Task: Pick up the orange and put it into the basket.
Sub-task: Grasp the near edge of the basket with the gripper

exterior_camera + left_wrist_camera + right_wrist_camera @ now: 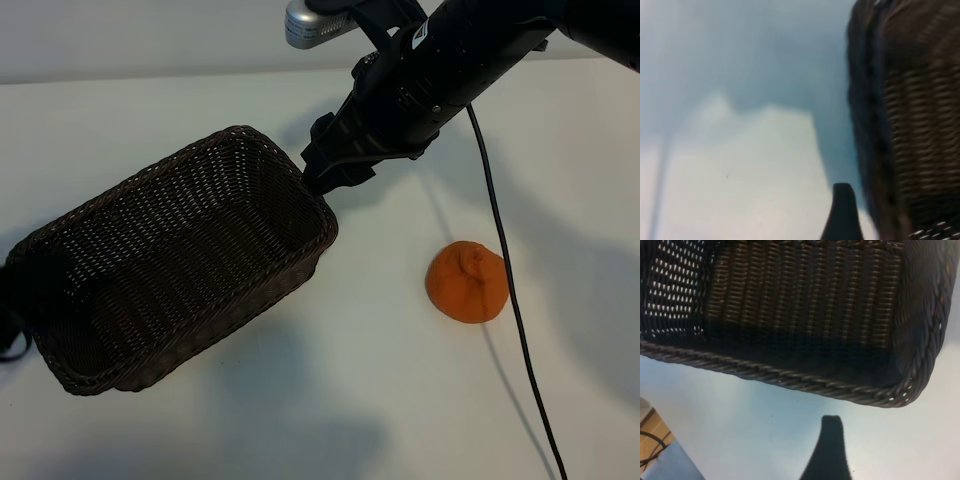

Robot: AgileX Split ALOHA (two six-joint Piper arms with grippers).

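Note:
The orange lies on the white table to the right of the basket, apart from it, with its puckered nub up. The dark brown wicker basket lies slantwise at centre left, with nothing inside. My right gripper hangs over the basket's far right corner, well left of and beyond the orange. Its wrist view shows one dark finger over bare table beside the braided rim, holding nothing. My left gripper sits at the basket's left end. One finger stands beside the basket wall.
A black cable hangs from the right arm and passes the orange's right edge down to the table's front. A silver cylinder sits at the top by that arm. Bare white table surrounds the orange.

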